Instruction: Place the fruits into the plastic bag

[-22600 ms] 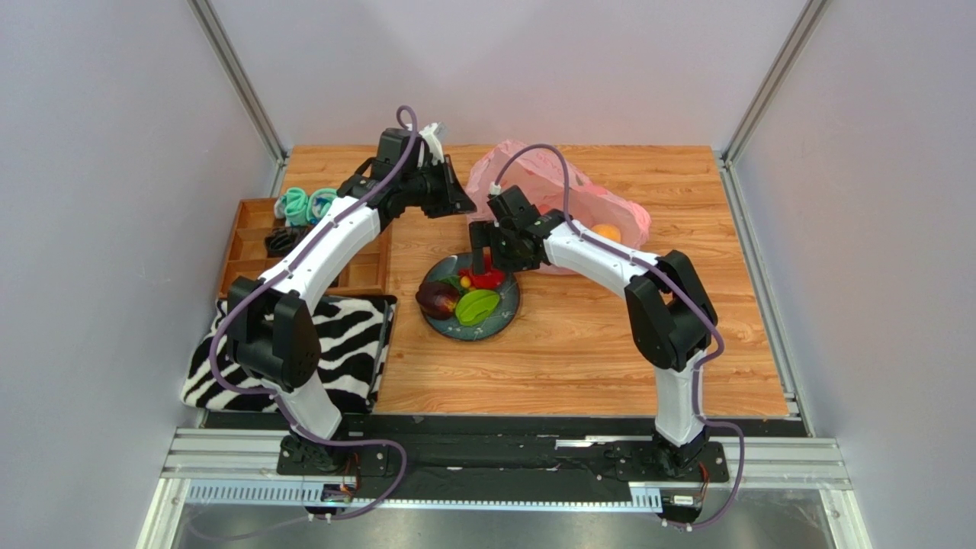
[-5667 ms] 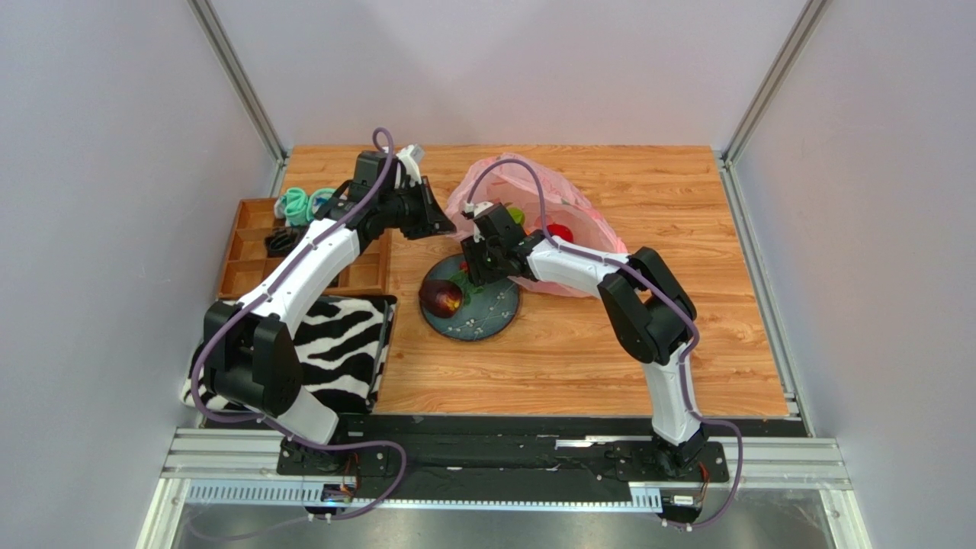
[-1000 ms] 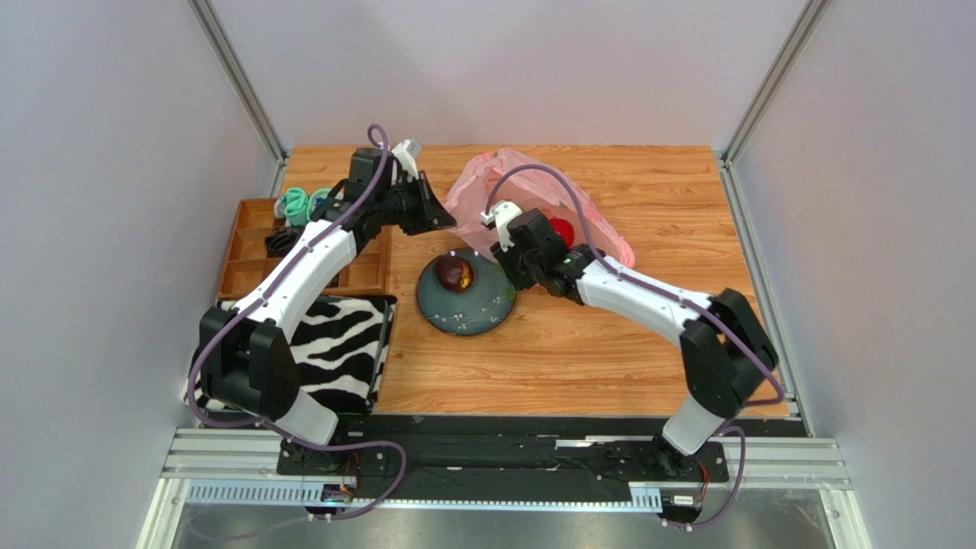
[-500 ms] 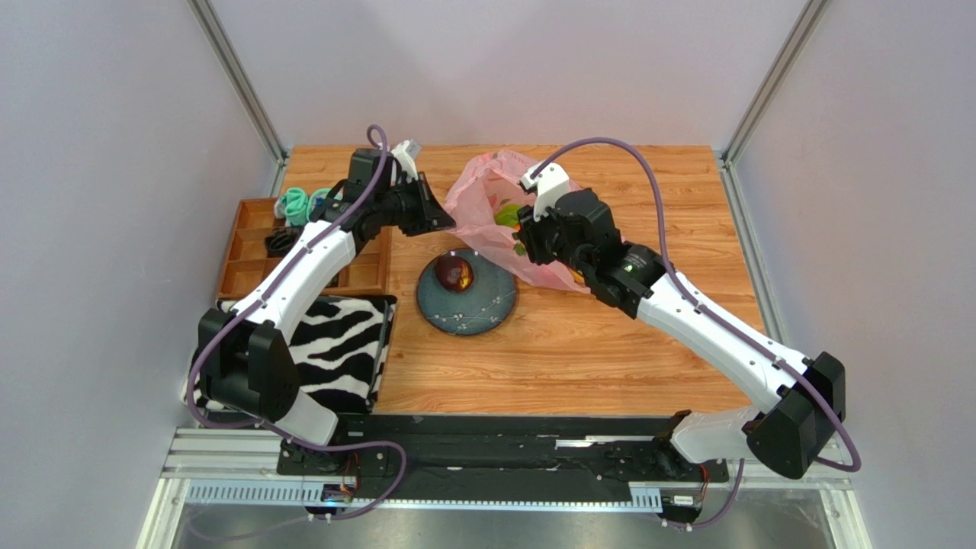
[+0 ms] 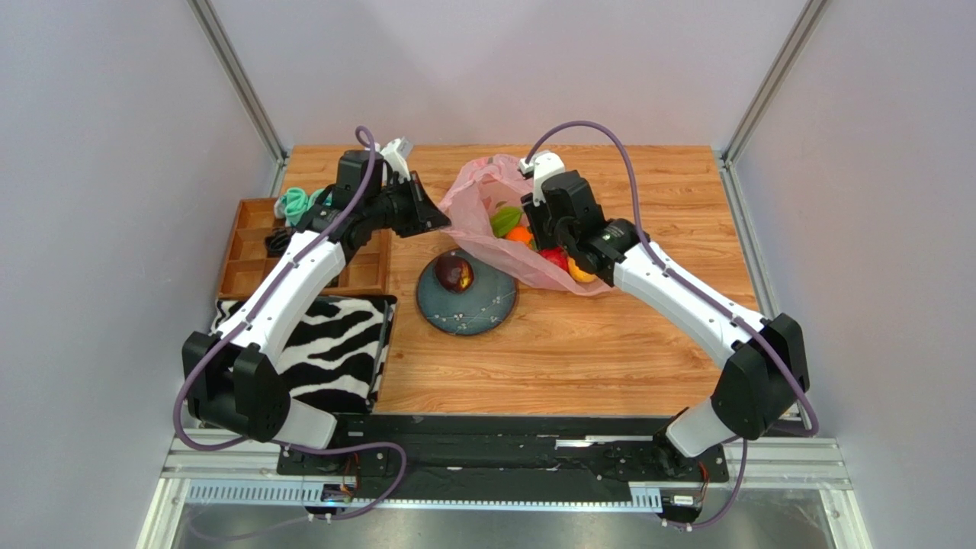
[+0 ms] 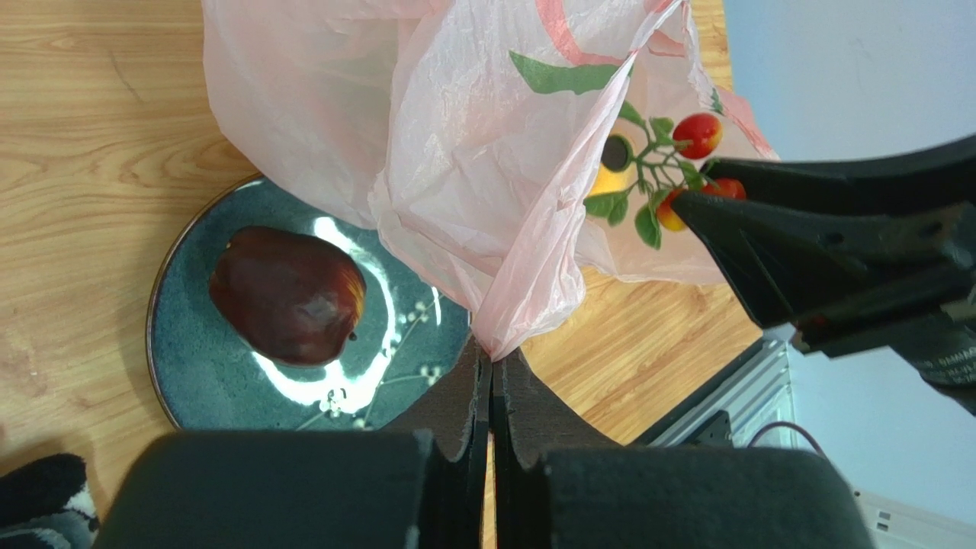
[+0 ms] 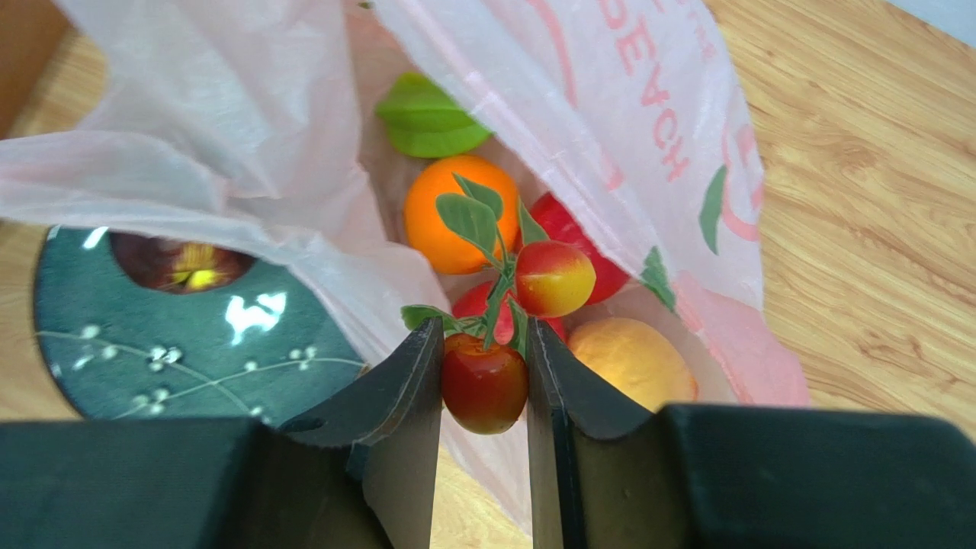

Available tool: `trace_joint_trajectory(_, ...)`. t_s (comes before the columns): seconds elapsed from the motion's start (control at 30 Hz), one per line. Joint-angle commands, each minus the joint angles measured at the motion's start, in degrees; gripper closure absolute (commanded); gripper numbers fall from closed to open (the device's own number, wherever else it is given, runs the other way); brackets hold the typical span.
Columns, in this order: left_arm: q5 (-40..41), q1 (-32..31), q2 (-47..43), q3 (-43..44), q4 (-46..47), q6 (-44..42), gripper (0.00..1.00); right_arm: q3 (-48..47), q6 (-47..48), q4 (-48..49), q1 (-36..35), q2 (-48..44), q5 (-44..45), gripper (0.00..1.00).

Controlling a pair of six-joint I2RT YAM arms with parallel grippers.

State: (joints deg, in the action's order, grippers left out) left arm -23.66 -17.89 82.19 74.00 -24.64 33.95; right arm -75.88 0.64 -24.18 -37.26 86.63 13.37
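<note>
My left gripper (image 6: pixel 493 360) is shut on the edge of the pink plastic bag (image 6: pixel 458 149), holding its mouth up and open (image 5: pixel 470 200). Above that mouth, my right gripper (image 7: pixel 483 343) is shut on a sprig of red berries with green leaves (image 7: pixel 485 383). Down in the bag lie a green fruit (image 7: pixel 430 120), an orange (image 7: pixel 441 223), a red apple (image 7: pixel 611 280) and a peach (image 7: pixel 634 360). One dark purple fruit (image 5: pixel 455 272) rests on the blue-grey plate (image 5: pixel 464 311) just left of the bag.
A wooden compartment tray (image 5: pixel 246 246) with teal items (image 5: pixel 304 204) stands at the left. The zebra-striped cloth (image 5: pixel 332 355) lies in front of it. Metal frame posts rise at the table's back corners.
My right gripper has picked the berries off the plate and carried them up and back over the bag's mouth. The left gripper has pulled the bag edge slightly left.
</note>
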Motion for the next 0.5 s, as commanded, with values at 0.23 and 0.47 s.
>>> trace_joint_trajectory(0.23,-0.1,0.2,-2.2,-0.8,1.4,-0.6,1.0,-9.6,3.8,-1.6,2.1,11.3,4.0,0.99)
trace_joint_trajectory(0.47,-0.2,0.2,-1.7,-0.4,1.4,-0.6,1.0,-13.0,1.3,-4.0,2.1,16.4,3.1,0.81)
